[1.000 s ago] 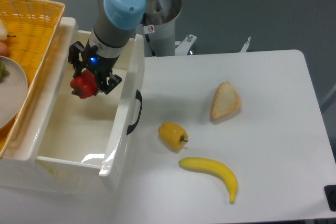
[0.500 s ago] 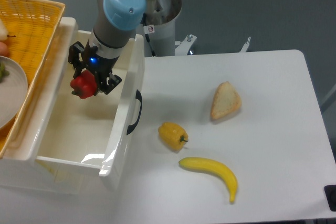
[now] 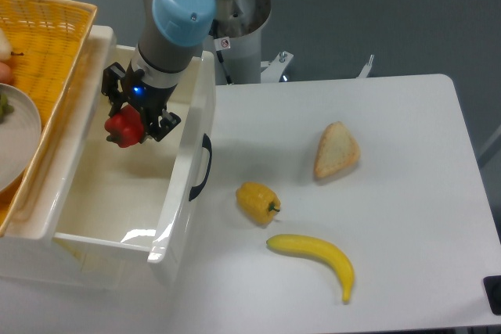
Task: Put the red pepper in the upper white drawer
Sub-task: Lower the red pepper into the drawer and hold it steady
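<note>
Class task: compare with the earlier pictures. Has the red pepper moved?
No. The red pepper hangs in the gripper at the same spot above the white drawer, level with its back half.

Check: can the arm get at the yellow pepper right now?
Probably not yet. The gripper is shut on the red pepper over the drawer. The yellow pepper itself sits unobstructed on the table.
</note>
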Available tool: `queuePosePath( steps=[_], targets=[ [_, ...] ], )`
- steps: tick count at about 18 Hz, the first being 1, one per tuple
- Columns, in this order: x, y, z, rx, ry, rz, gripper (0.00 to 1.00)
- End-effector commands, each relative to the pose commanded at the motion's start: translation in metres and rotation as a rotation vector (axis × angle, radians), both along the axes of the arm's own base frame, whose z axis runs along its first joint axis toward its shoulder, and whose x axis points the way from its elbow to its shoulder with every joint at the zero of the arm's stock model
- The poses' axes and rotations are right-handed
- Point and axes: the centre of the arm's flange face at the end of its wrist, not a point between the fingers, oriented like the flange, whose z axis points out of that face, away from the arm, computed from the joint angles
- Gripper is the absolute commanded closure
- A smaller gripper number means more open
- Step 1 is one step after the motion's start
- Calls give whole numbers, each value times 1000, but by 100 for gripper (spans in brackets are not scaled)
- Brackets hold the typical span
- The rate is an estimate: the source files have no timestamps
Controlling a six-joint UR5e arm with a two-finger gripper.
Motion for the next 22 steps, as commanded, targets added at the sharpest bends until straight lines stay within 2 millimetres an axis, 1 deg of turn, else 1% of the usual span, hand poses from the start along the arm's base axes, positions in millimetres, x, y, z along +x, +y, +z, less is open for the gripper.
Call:
queuePosePath(
  steps=[8,10,19,22],
  targets=[
    [1,1,-1,-1,-1,-3,43],
    [1,1,-1,-2,0,-3,39],
    [2,0,0,0,2,-5,36],
    [1,1,0,1,2,-5,29]
  ],
)
